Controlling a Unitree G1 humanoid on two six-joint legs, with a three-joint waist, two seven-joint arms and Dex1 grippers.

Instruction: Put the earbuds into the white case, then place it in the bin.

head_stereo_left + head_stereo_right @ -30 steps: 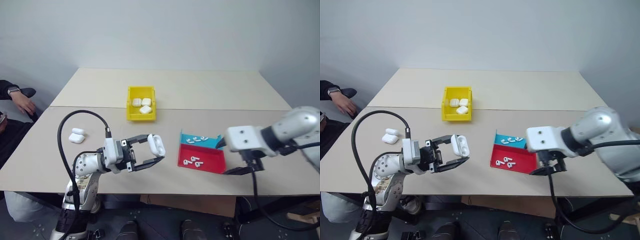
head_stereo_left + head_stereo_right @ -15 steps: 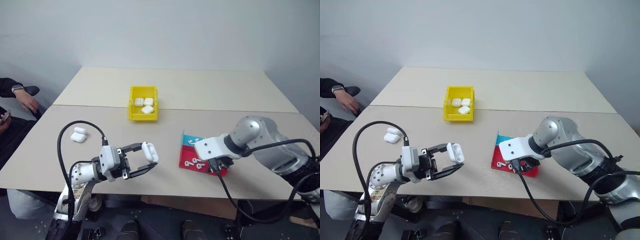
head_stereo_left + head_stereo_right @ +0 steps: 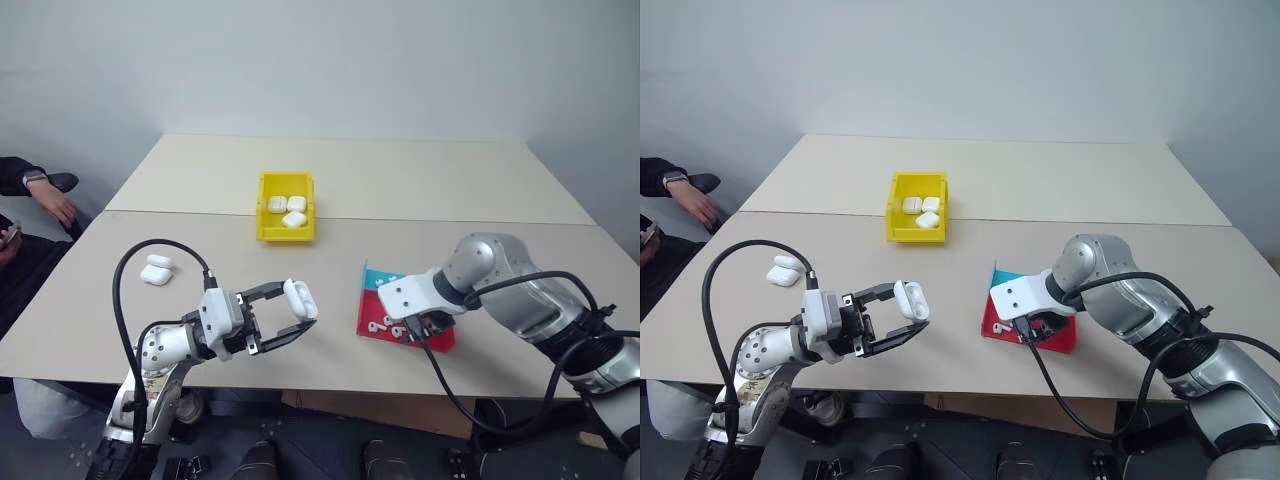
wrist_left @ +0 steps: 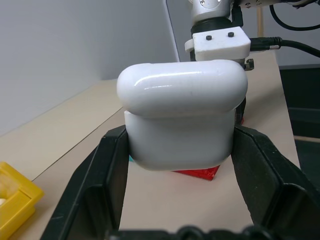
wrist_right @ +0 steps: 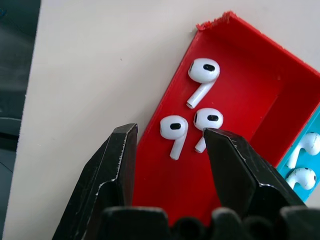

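My left gripper point(image 3: 298, 308) is shut on a white case point(image 4: 182, 115), held above the table's front left part and pointing toward the tray. My right gripper point(image 5: 170, 132) points steeply down over the red half of the tray point(image 5: 240, 75), open. Three earbuds lie loose on the red floor. One earbud point(image 5: 173, 129) lies right between the fingertips, a second earbud point(image 5: 207, 121) is beside it, and a third earbud point(image 5: 202, 75) lies further off. More earbuds point(image 5: 304, 160) lie in the blue half. The yellow bin point(image 3: 287, 234) stands at the table's middle, far from both grippers.
Three white cases point(image 3: 286, 210) lie inside the yellow bin. Two more cases point(image 3: 155, 270) rest on the table at the left. A person's hand point(image 3: 52, 206) shows at the far left edge. The table's front edge runs just below both grippers.
My right arm has swung in from the right and come down over the red tray, its fingers closer together than before. The left gripper with the case has hardly moved.
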